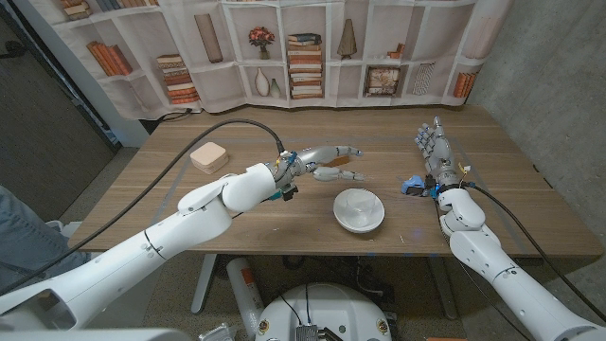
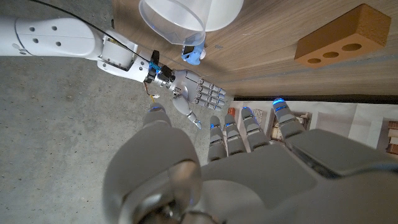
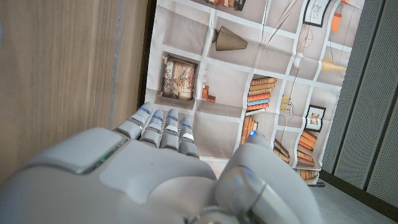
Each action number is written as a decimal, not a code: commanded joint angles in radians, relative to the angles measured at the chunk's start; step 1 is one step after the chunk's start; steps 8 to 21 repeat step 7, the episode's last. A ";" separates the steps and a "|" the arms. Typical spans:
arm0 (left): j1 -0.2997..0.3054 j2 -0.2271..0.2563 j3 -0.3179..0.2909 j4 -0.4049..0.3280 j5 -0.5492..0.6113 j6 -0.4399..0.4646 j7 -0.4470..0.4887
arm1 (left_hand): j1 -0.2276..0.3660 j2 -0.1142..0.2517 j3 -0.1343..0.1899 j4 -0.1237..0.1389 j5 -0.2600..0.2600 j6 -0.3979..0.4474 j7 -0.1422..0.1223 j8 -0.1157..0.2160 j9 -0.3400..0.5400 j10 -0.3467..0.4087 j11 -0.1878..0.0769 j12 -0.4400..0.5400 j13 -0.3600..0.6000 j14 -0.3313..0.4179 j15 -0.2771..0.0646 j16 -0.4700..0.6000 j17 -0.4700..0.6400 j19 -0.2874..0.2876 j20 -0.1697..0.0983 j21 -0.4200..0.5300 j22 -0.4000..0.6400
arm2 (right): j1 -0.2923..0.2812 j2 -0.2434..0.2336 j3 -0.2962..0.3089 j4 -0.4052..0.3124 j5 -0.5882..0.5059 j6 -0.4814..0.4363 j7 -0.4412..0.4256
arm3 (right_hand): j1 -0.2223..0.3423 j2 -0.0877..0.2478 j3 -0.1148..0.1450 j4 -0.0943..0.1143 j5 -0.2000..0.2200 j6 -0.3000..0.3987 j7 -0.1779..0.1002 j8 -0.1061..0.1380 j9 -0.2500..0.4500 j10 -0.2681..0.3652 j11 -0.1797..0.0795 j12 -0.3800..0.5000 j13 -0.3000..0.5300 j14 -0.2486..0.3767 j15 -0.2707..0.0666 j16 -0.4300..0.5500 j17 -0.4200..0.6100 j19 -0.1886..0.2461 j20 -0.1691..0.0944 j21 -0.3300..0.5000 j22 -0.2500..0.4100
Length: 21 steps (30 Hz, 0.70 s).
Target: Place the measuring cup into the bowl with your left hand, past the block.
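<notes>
Left hand (image 1: 333, 159) above table (image 1: 237, 213), fingers apart, holding nothing, just behind white bowl (image 1: 359, 209), blue measuring cup (image 1: 414, 186) lying beside right hand (image 1: 434, 150), fingers extended, empty, block (image 1: 208, 157) at left.

Open desk (image 1: 284, 237) between left hand (image 1: 327, 161) and bowl (image 1: 359, 209), just below and right of the fingers; nothing standing in that gap. Blue cup (image 1: 414, 186) right of the bowl, close against right hand (image 1: 436, 152), with a narrow strip of bare wood between cup and bowl rim. Right hand upright on its edge along the right side, walling off that flank. Block (image 1: 208, 157) well apart on the far left, behind the left forearm, clear of the stretch between hand and bowl. Wide bare wood beyond the bowl toward the backdrop, save for an orange brick under the left hand, and along the near edge under the left arm.
</notes>
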 commanded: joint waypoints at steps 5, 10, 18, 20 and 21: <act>0.033 0.017 -0.038 -0.008 -0.024 -0.030 0.046 | 0.004 0.012 0.004 0.006 0.009 0.013 -0.005 0.004 0.002 0.012 -0.001 0.009 -0.001 0.011 -0.002 0.004 0.003 0.010 0.003 0.009 0.004 | -0.004 0.001 -0.009 -0.018 -0.016 -0.011 -0.022 | 0.005 0.004 -0.002 -0.003 -0.005 0.012 0.000 0.002 0.003 0.008 -0.003 0.007 0.003 -0.006 -0.001 0.001 0.002 -0.003 -0.002 -0.001 0.005; 0.038 0.021 -0.043 -0.007 -0.030 -0.033 0.047 | 0.004 0.013 0.005 0.006 0.009 0.018 -0.005 0.006 0.002 0.014 -0.001 0.009 -0.001 0.011 -0.002 0.003 0.003 0.009 0.003 0.008 0.004 | -0.005 0.003 -0.010 -0.022 -0.020 -0.010 -0.027 | 0.005 0.004 -0.002 -0.003 -0.005 0.012 0.000 0.002 0.003 0.008 -0.003 0.007 0.003 -0.006 -0.001 0.001 0.002 -0.003 -0.002 -0.001 0.005; 0.038 0.021 -0.043 -0.007 -0.030 -0.033 0.047 | 0.004 0.013 0.005 0.006 0.009 0.018 -0.005 0.006 0.002 0.014 -0.001 0.009 -0.001 0.011 -0.002 0.003 0.003 0.009 0.003 0.008 0.004 | -0.005 0.003 -0.010 -0.022 -0.020 -0.010 -0.027 | 0.005 0.004 -0.002 -0.003 -0.005 0.012 0.000 0.002 0.003 0.008 -0.003 0.007 0.003 -0.006 -0.001 0.001 0.002 -0.003 -0.002 -0.001 0.005; 0.038 0.021 -0.043 -0.007 -0.030 -0.033 0.047 | 0.004 0.013 0.005 0.006 0.009 0.018 -0.005 0.006 0.002 0.014 -0.001 0.009 -0.001 0.011 -0.002 0.003 0.003 0.009 0.003 0.008 0.004 | -0.005 0.003 -0.010 -0.022 -0.020 -0.010 -0.027 | 0.005 0.004 -0.002 -0.003 -0.005 0.012 0.000 0.002 0.003 0.008 -0.003 0.007 0.003 -0.006 -0.001 0.001 0.002 -0.003 -0.002 -0.001 0.005; 0.038 0.021 -0.043 -0.007 -0.030 -0.033 0.047 | 0.004 0.013 0.005 0.006 0.009 0.018 -0.005 0.006 0.002 0.014 -0.001 0.009 -0.001 0.011 -0.002 0.003 0.003 0.009 0.003 0.008 0.004 | -0.005 0.003 -0.010 -0.022 -0.020 -0.010 -0.027 | 0.005 0.004 -0.002 -0.003 -0.005 0.012 0.000 0.002 0.003 0.008 -0.003 0.007 0.003 -0.006 -0.001 0.001 0.002 -0.003 -0.002 -0.001 0.005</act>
